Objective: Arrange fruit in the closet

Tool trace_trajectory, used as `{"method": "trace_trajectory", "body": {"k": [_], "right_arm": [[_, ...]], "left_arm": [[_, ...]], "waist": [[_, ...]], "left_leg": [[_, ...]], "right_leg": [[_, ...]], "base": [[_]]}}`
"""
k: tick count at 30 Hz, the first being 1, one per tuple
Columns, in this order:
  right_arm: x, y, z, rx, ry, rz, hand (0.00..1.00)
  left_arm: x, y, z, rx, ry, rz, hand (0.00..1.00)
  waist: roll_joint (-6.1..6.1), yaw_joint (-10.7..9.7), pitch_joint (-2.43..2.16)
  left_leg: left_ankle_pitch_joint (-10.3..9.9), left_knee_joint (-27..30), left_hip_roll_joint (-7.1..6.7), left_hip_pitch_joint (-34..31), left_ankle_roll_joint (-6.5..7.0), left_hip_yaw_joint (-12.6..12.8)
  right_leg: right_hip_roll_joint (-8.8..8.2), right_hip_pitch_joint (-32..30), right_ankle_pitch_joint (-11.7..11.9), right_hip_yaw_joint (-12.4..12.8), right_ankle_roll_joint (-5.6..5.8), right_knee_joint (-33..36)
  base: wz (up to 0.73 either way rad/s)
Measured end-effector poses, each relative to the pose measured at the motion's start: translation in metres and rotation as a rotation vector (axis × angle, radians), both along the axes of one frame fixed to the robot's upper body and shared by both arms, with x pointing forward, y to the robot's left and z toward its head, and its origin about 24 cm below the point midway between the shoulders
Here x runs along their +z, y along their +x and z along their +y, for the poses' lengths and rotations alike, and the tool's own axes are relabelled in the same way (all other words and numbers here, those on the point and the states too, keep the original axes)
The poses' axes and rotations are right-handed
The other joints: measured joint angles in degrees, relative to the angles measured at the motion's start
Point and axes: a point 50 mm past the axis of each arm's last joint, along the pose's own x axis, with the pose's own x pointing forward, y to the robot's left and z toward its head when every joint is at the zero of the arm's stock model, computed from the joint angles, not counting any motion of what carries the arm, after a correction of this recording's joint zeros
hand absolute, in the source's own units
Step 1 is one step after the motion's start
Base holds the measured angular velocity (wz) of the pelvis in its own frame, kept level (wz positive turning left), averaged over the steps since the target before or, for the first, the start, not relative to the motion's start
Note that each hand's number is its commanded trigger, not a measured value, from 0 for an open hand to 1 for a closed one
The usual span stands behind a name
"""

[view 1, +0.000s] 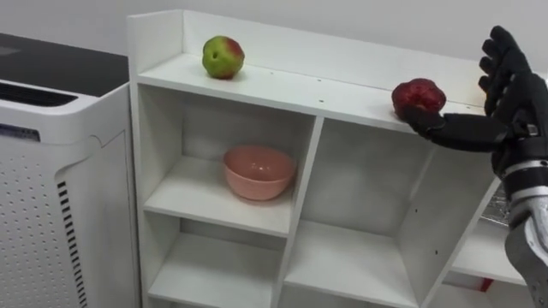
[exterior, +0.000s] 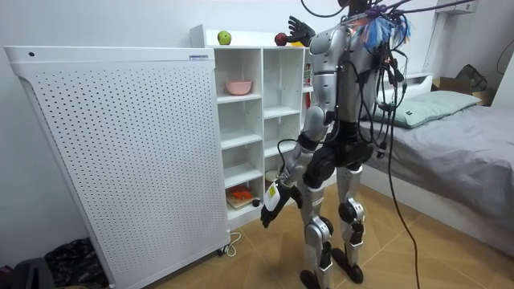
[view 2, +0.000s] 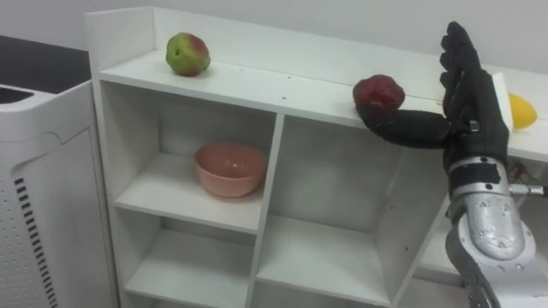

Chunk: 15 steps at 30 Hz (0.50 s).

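Red fruit [view 2: 378, 92]: on closet [view 2: 274, 81] top shelf, front edge. Right hand [view 2: 471, 103]: fingers [view 2: 458, 56] straight, upright, holding nothing; thumb touches fruit's lower side. Green fruit [view 2: 187, 54]: well apart, leftward.

Yellow fruit [view 2: 523, 111] on closet [view 2: 276, 171] top, at 3 o'clock of my right robot hand [view 2: 471, 94]: left part behind my palm, kind unclear. Red apple [view 2: 378, 91]: side at 5 o'clock masked by my thumb. Closet's bottom shelves cut off at 6 o'clock. White appliance [view 1: 51, 188] at 9 o'clock: cropped by edge. Room view: my left robot hand [exterior: 271, 202] too small to read; orange thing [exterior: 241, 193] on low shelf unidentifiable.
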Motion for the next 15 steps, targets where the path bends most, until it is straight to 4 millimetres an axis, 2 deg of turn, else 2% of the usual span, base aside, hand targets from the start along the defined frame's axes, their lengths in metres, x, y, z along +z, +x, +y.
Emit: {"method": "trace_trajectory", "body": {"k": [6, 15], "right_arm": [[0.001, 0.004, 0.0, 0.014, -0.007, 0.013, 0.0], [-0.01, 0.013, 0.0, 0.034, -0.026, 0.078, 0.0]], "left_arm": [[0.001, 0.003, 0.001, -0.004, 0.003, -0.011, 0.0], [0.002, 0.004, 0.002, -0.007, 0.008, -0.014, 0.0]], "waist": [[0.55, -0.04, 0.36], [0.66, -0.2, 0.3]], "left_leg": [[0.0, 0.04, 0.03, -0.08, 0.0, 0.08], [0.01, 0.14, 0.03, -0.34, 0.0, -0.07]], "right_leg": [[0.04, -0.01, 0.0, -0.01, 0.0, -0.01], [0.04, -0.22, 0.0, 0.09, 0.0, -0.02]], "base": [[0.0], [0.0]]}}
